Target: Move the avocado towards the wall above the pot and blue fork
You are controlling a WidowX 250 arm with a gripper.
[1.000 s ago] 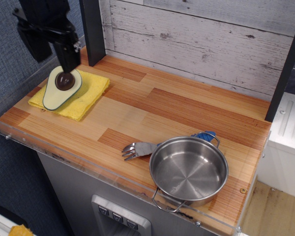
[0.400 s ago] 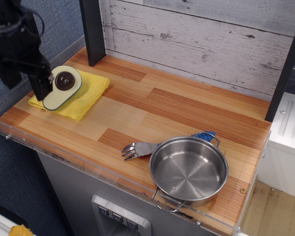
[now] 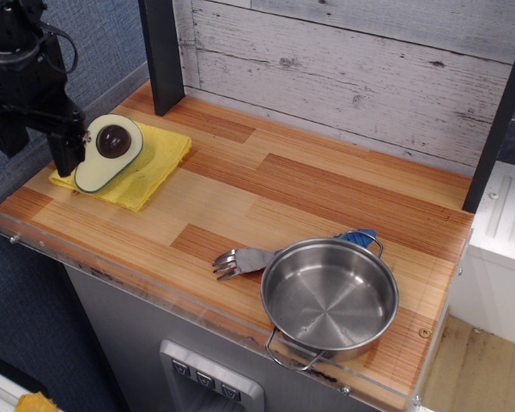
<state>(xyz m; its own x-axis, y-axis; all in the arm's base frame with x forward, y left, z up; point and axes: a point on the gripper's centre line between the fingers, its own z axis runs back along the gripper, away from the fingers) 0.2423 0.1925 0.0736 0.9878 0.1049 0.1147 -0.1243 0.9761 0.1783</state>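
The avocado (image 3: 107,153) lies flesh side up on a yellow cloth (image 3: 153,165) at the far left of the wooden counter. My black gripper (image 3: 66,159) hangs just left of the avocado, close to its edge. Both fingers show (image 3: 67,153), spread apart, so the gripper is open. The steel pot (image 3: 329,296) stands at the front right. The blue fork (image 3: 245,259) lies partly behind the pot, its blue handle (image 3: 358,236) showing at the pot's far rim. The whitewashed plank wall (image 3: 352,77) runs along the back.
A black post (image 3: 161,51) stands at the back left, another (image 3: 498,120) at the right. A clear acrylic lip (image 3: 112,273) edges the counter's front and left. Blue-grey fabric panel (image 3: 112,34) is behind the gripper. A white unit (image 3: 498,249) stands to the right.
My gripper has moved from above the avocado's pit down to the avocado's left side, then shifted only slightly. The avocado, pot and fork have not moved.
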